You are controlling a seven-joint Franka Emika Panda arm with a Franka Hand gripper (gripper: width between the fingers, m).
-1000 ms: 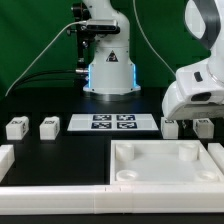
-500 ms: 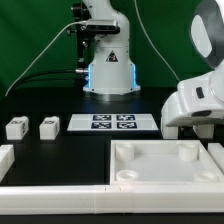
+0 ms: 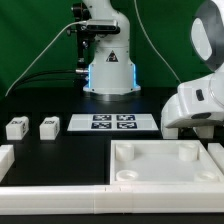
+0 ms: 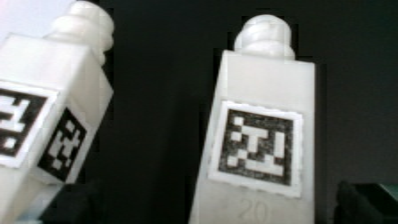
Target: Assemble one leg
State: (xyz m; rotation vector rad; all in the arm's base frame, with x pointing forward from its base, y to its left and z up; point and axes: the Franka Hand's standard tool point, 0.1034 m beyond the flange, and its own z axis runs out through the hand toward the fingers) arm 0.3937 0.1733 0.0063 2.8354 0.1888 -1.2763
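Leg [image 4: 260,120] fills the middle of the wrist view: a white cuboid block with a black-and-white square tag [image 4: 260,140] on the face turned to the camera and a rounded peg [image 4: 263,35] at its far end. It lies on the black table directly under the gripper [image 4: 214,198], lengthwise between the two dark fingers [image 4: 366,196], whose tips show on either side of its near end. The jaws stand spread wider than the block. A strip of black table separates the leg from the clearer of the two fingers, so that pad does not touch it.

Just outside the other finger lies a second leg [image 4: 45,110], roughly parallel to the first, with tags on two of its faces and the same pegged end.

In the exterior view the arm's white wrist housing [image 3: 200,105] hangs low over the table [image 3: 60,150] at the exterior view's right and partly hides both of these legs. In front of the hand sits the large white tray-like piece [image 3: 165,165] with corner sockets. Toward the exterior view's left of the hand lies the marker board [image 3: 112,122]. Farther left in that view, well apart from the hand, stand a third leg [image 3: 47,127] and a fourth leg [image 3: 16,127], side by side. The robot base [image 3: 108,70] rises behind the marker board.
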